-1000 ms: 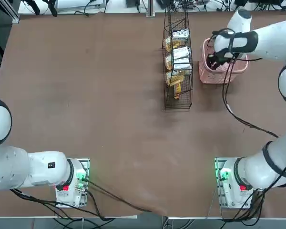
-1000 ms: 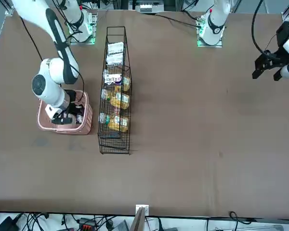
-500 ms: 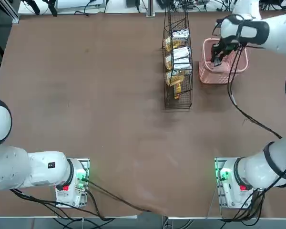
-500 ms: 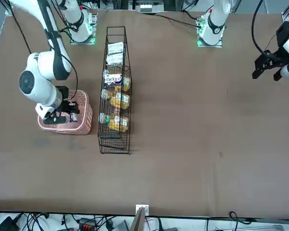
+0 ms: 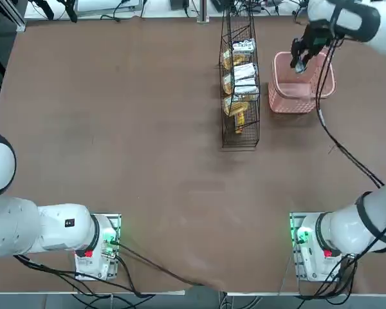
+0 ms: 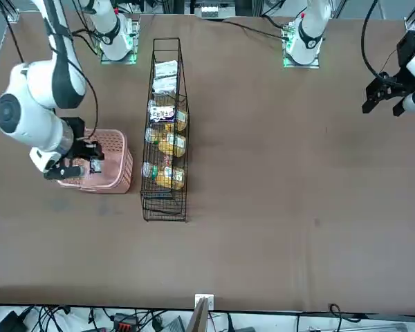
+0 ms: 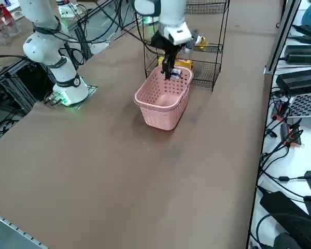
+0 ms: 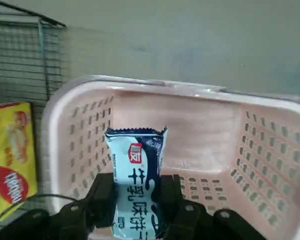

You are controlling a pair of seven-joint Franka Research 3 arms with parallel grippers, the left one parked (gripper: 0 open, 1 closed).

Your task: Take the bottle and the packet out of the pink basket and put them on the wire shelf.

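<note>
Right gripper (image 8: 138, 200) holds the packet (image 8: 136, 186) above the pink basket (image 8: 200, 135).

The fingers (image 8: 106, 196) pinch the lower part of the white packet with dark print, which stands upright between them over the basket's open top. The basket (image 5: 300, 90) sits near the far right corner of the worktop (image 5: 128, 141), just beside the wire shelf (image 5: 239, 84), which already carries yellow and white packets (image 5: 244, 72) on its tiers. No bottle can be made out in the basket from these views.
</note>
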